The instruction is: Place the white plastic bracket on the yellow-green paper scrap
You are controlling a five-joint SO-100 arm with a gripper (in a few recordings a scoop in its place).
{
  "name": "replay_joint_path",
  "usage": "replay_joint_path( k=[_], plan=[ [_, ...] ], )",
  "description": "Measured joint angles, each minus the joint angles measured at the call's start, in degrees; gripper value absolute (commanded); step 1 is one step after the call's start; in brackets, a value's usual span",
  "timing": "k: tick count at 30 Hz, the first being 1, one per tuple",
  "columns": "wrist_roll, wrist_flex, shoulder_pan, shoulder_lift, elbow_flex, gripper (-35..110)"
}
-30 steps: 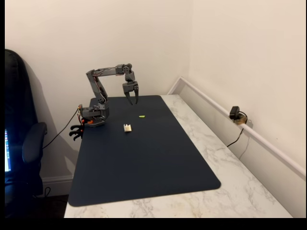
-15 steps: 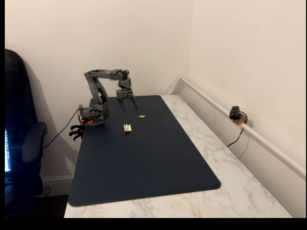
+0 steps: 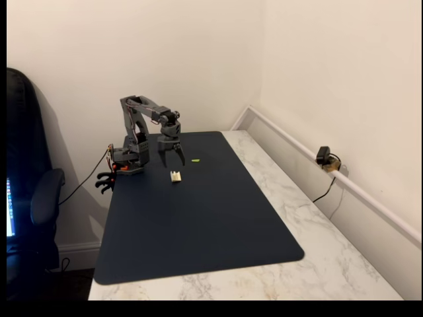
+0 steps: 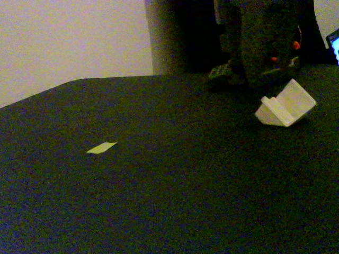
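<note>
The white plastic bracket (image 3: 176,176) lies on the dark mat, near the arm's base; a low fixed view shows the bracket (image 4: 285,106) as a cream angled block at the right. The yellow-green paper scrap (image 3: 195,160) lies flat a little right of and behind it, and the scrap (image 4: 101,148) sits at the left in the low view. My gripper (image 3: 171,159) hangs fingers-down just above and behind the bracket. Its jaws are spread open with nothing between them, and it is not touching the bracket.
A navy mat (image 3: 198,224) covers most of the marble table (image 3: 317,231). The arm's base (image 3: 129,162) stands at the mat's back left corner. A small camera (image 3: 324,157) sits by the right wall, and a black chair (image 3: 30,198) stands at the left.
The arm has folded down and the open gripper has dropped from high over the mat's back edge to just above the bracket. Bracket and scrap have not moved.
</note>
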Motion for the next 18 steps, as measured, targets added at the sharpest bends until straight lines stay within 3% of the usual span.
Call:
replay_joint_path(
  k=[18],
  plan=[
    [0.26, -7.29, 2.11, -10.55, -0.09, 39]
  ],
)
